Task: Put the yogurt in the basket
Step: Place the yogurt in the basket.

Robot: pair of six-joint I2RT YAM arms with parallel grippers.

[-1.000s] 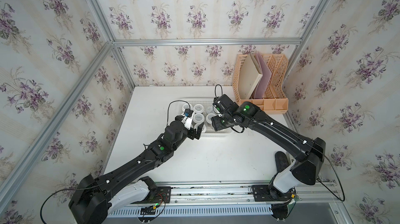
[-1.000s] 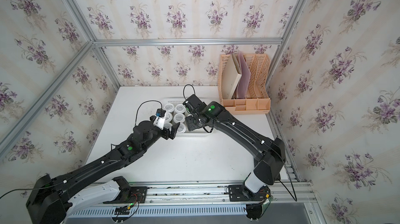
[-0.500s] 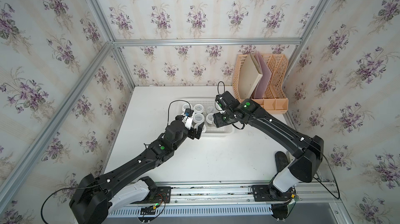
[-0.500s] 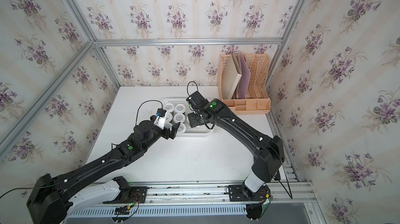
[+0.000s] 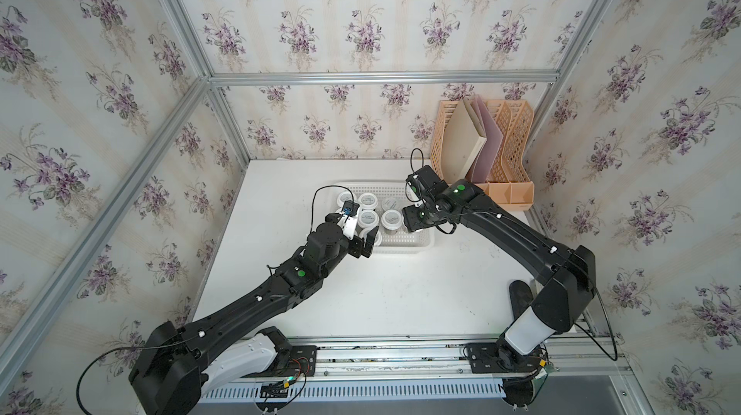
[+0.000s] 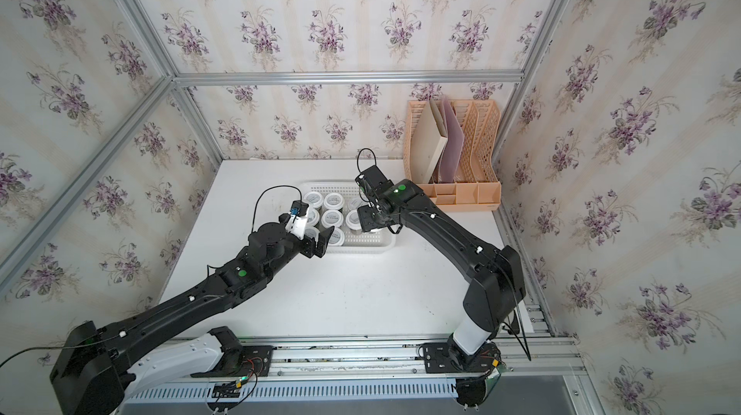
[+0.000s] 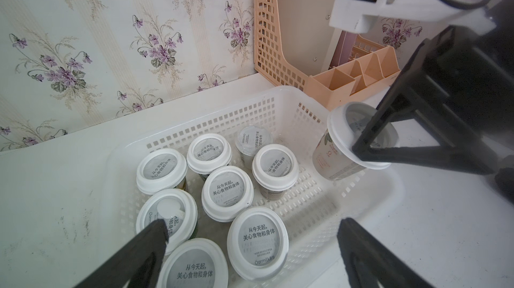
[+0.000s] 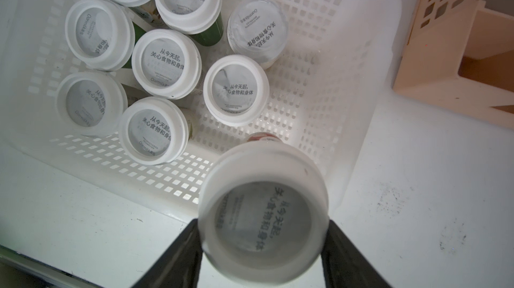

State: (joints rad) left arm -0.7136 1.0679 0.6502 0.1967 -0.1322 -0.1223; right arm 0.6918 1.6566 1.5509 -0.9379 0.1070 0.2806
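Note:
The white perforated basket [image 5: 417, 234] [image 6: 375, 238] stands at the middle back of the table. Several yogurt cups [image 5: 368, 200] [image 7: 227, 189] [image 8: 166, 62] stand upright in its left half. My right gripper [image 8: 262, 225] [image 5: 413, 220] is shut on one more yogurt cup [image 8: 261, 186] [image 7: 338, 147] by its white lid. That cup hangs tilted over the basket's right end, above the rim. My left gripper [image 7: 251, 226] [image 5: 363, 242] [image 6: 320, 242] hovers open over the basket's front left corner, with nothing between its fingers.
A peach-orange mesh file rack [image 5: 509, 188] [image 6: 461, 192] [image 7: 347, 83] with folders stands against the back wall, right of the basket and close to my right wrist. One cup in the basket [image 7: 253, 139] [image 8: 257, 32] shows a clear top without a white rim. Wallpapered walls enclose the table.
My right wrist has shifted slightly toward the back wall, the cup still in its grip. The left arm has stayed where it was.

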